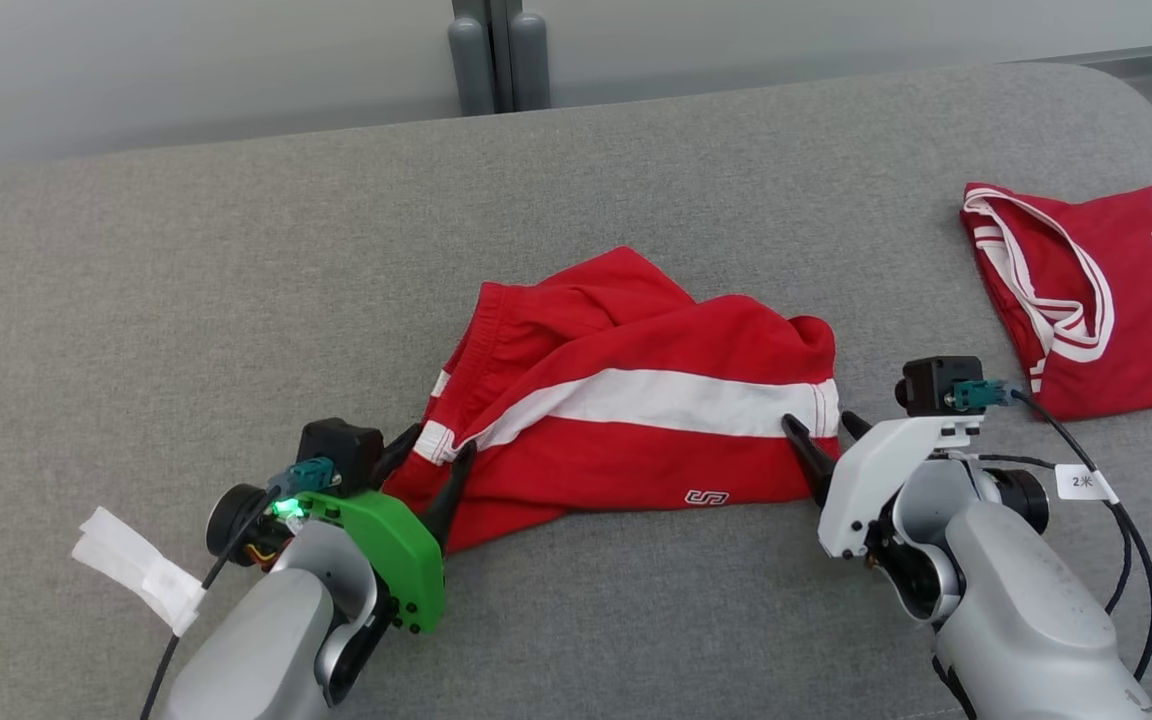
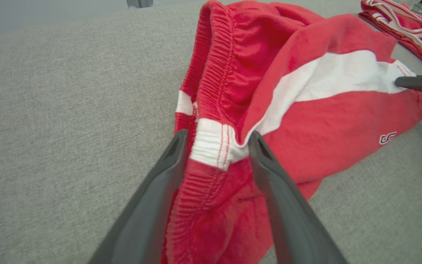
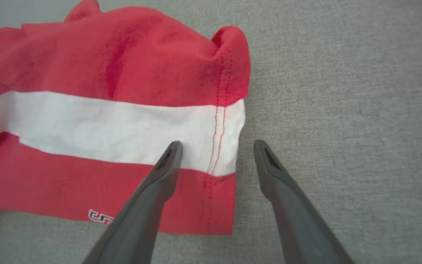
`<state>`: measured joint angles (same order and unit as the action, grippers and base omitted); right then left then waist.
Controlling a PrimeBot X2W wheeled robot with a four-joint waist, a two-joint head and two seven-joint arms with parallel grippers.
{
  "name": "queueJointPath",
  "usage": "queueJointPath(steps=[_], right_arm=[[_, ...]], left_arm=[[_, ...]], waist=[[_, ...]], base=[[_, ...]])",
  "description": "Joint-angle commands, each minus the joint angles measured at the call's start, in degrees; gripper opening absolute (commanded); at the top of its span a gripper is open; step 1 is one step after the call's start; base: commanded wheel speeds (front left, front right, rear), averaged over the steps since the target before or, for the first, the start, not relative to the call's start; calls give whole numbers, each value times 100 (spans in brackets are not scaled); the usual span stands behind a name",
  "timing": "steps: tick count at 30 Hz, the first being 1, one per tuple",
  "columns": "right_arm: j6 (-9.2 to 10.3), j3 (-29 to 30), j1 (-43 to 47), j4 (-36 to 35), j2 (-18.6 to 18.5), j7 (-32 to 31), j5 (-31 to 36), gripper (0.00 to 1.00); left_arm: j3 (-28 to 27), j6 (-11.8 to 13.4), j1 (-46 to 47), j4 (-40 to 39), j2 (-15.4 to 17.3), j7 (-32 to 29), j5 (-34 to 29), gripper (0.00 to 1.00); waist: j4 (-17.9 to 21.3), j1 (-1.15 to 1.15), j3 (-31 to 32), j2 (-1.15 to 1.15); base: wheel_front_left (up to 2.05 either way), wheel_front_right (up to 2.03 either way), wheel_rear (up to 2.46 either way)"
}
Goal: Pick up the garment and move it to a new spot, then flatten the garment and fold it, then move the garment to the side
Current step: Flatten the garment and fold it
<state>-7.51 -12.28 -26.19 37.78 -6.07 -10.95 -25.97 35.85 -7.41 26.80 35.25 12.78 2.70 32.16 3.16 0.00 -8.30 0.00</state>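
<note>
Head cam overhead; wrist cams near shorts (image 1: 626,400)

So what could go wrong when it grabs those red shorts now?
The left gripper straddles the bunched waistband of the shorts; it might pinch several layers at once, so they lift crumpled. The right gripper sits half over the hem and half over the grey surface; closing there could miss the edge. The red jersey lies close on the right and might get dragged.

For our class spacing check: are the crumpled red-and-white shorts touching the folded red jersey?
Apart. The head view shows bare grey fabric surface between the crumpled red-and-white shorts and the folded red jersey.
</note>
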Motion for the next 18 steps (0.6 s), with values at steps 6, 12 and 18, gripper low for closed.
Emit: queueJointPath(steps=[6,12,18], right_arm=[[5,-333,-157,-33,-16,253,-383,100],[5,-529,-228,-59,-41,440,-604,100],[5,-684,-232,-65,-91,629,-612,100]], left_arm=[[191,-8,181,121,62,196,227,0],[282,-8,265,263,67,364,351,0],[383,-8,315,399,67,503,454,0]], waist=[[-19,0,-57,0],[-33,0,-95,0],[-40,0,-95,0]], base=[[0,0,0],[0,0,0],[0,0,0]])
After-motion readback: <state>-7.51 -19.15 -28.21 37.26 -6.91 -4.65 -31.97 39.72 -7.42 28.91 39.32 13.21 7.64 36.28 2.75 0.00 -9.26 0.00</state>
